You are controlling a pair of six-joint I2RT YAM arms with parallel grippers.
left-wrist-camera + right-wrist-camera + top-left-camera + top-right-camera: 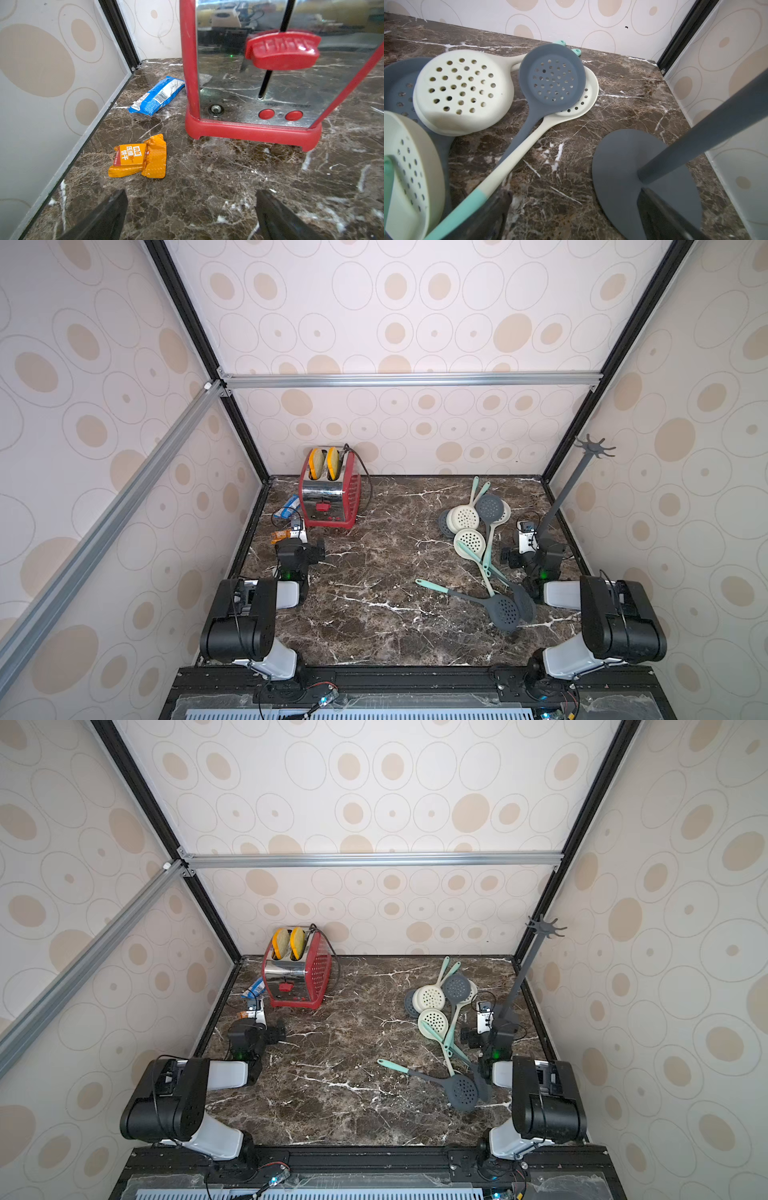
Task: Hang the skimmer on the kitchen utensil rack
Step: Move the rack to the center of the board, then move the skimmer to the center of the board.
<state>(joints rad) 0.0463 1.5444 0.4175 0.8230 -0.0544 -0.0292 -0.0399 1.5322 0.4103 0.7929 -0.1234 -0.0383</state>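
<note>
In both top views the kitchen utensil rack (565, 493), a tall dark grey pole crowned with curved hooks (545, 928), stands at the right edge of the brown marble counter (395, 556), near the back corner. Perforated silicone skimmers (464, 517), cream or dark grey with teal handle tips, lie heaped on the counter just left of the rack. 1 dark grey skimmer (505, 610) lies nearer the front, its handle pointing left. The right arm (619, 626) is folded beside the rack, its wrist covering the rack's base. The left arm (245, 622) sits at the left edge, near a red and chrome toaster (328, 493) holding 2 yellow-rimmed slices (326, 464).

In the left wrist view the left hand (191, 207) has its jaws spread wide with only bare counter between them. An orange foil packet (138, 159) lies just ahead. A blue packet (158, 95) lies beyond it, 1 end against the toaster's red corner.

In the right wrist view the right hand (577, 218) is likewise spread wide and grips nothing. 1 finger (660, 216) shows in front of the rack's round base (618, 166). The teal-tipped handle (467, 207) of a cream skimmer crosses the other finger, and I cannot tell whether they touch. A dark grey skimmer head (553, 76) rests on a cream one.
</note>
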